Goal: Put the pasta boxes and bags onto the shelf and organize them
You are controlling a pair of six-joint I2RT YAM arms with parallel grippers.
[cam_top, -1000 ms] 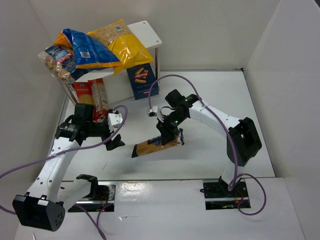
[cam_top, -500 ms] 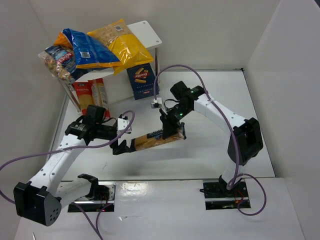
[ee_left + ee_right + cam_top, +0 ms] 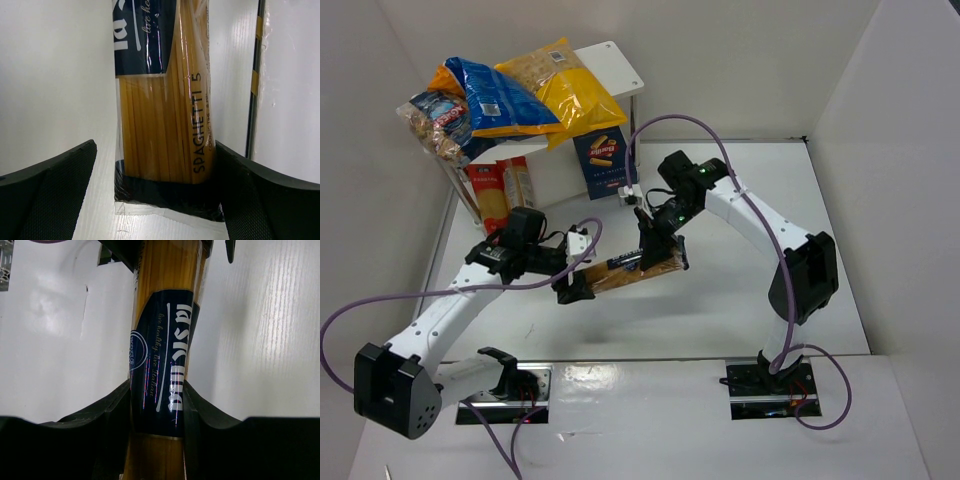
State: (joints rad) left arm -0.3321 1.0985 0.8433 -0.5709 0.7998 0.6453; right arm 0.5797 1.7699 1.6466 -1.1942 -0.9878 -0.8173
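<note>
Holding the pasta: the right gripper (image 3: 658, 255) is clamped across the dark-blue label of the long clear spaghetti pack (image 3: 625, 272), its jaws narrowed onto both sides, as the right wrist view shows
Left gripper (image 3: 575, 285): jaws spread wide, gripping nothing; the pack's sealed end sits between the fingers, close against one and apart from the other
Where the pack is: over the middle of the table (image 3: 750, 200), in front of the shelf (image 3: 615, 60) and well apart from it, lying nearly level with its free end towards the left arm
Changed in the last second: the left arm has swung in from the left side of the table until its open jaws straddle the pack's end; the right arm has carried the pack a little away from the near edge to meet it; the right grip has not altered
What that means: this looks like a handover, or a two-arm carry, being set up, so the pack is not yet on its way to the shelf
Shelf so far: the blue bag (image 3: 495, 95), yellow bag (image 3: 565, 90) and clear bag (image 3: 435, 125) are piled on the left of the top board, overhanging it; the upright spaghetti packs (image 3: 490, 195) stand below, and the dark blue carton (image 3: 603, 160) stands at the shelf's right front
Next move calls for: the left jaws to close before the right ones let go
Risk: slippery film and a long pack held by one end, so it may droop or slide out
</note>
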